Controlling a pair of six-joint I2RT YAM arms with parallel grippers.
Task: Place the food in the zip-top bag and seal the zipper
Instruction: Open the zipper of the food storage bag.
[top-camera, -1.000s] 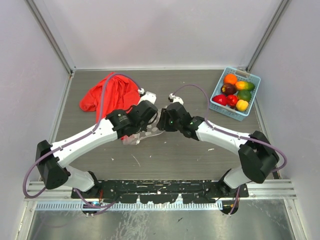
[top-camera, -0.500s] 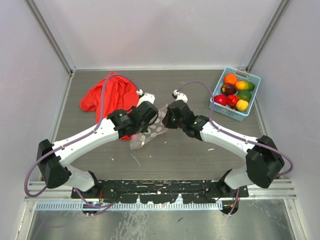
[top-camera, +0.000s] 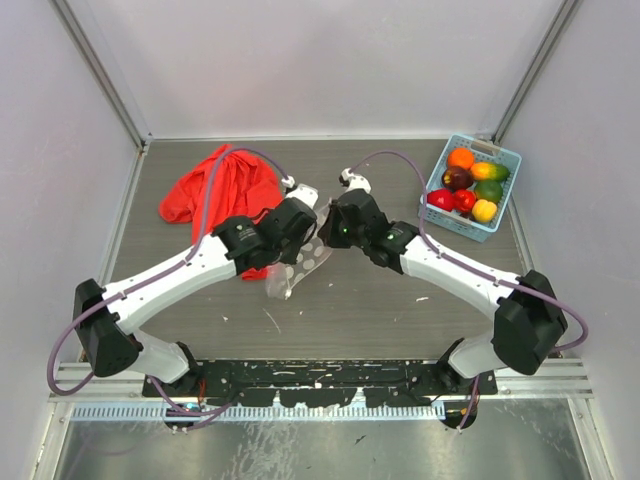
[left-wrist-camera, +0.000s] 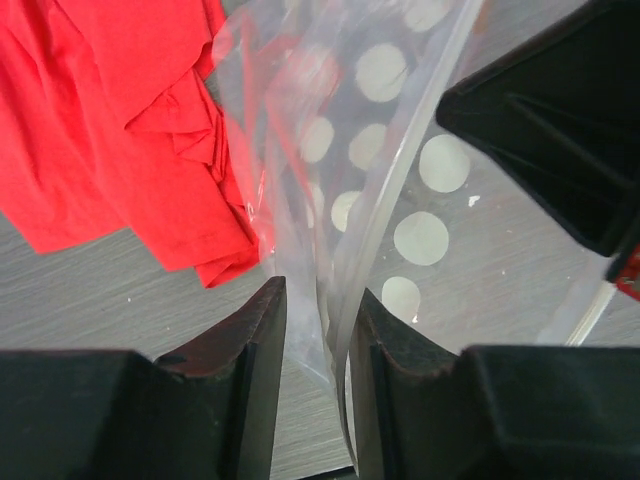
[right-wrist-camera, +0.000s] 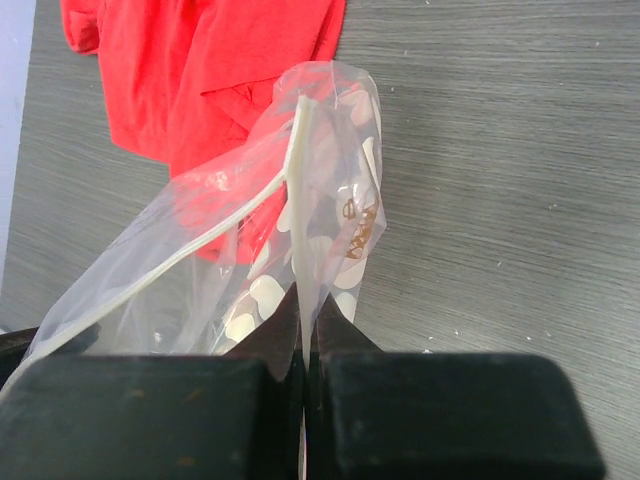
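Top external: zip-top bag (top-camera: 300, 268) half-hidden

A fixed camera high above the near edge looks down over the whole counter (top-camera: 350, 312). Two wrist cameras sit close in, each facing out along its own tip: the left tool (left-wrist-camera: 318, 300) and the right tool (right-wrist-camera: 305, 310). All three views share the zip-top bag (top-camera: 300, 268) beside the red cloth (top-camera: 205, 195).

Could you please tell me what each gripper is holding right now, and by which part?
The right gripper is shut on the zip-top bag, pinching its zipper strip. The left gripper holds nothing: its fingers stand apart with the bag's film between them.
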